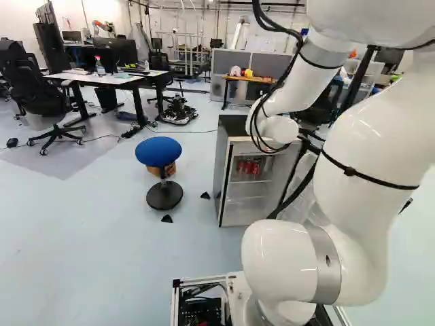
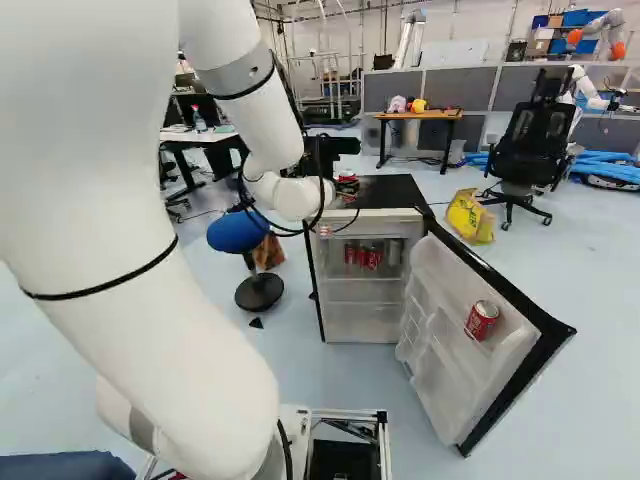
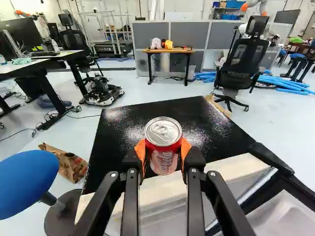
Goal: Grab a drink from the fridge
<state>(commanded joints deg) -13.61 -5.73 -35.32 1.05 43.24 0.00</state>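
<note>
In the right base view my gripper [image 2: 328, 150] is partly hidden behind the arm's wrist, over the black top of the small fridge [image 2: 385, 190]. The wrist view shows the gripper [image 3: 164, 152] shut on a red drink can [image 3: 163, 142], orange pads pressed to both sides. The can stands upright, its silver lid facing up; whether it touches the fridge top I cannot tell. The fridge door [image 2: 520, 335] hangs open to the right, with another red can [image 2: 481, 320] in its rack. More red cans [image 2: 362, 256] stand on the upper shelf inside.
A blue stool [image 1: 158, 151] stands left of the fridge, with a brown paper bag [image 3: 71, 164] near it. Farther off are a yellow bag [image 2: 469, 217], a black office chair [image 2: 535, 150], a small wooden table [image 2: 418, 115] and desks [image 1: 109, 79]. Another robot [image 2: 600, 35] is far back.
</note>
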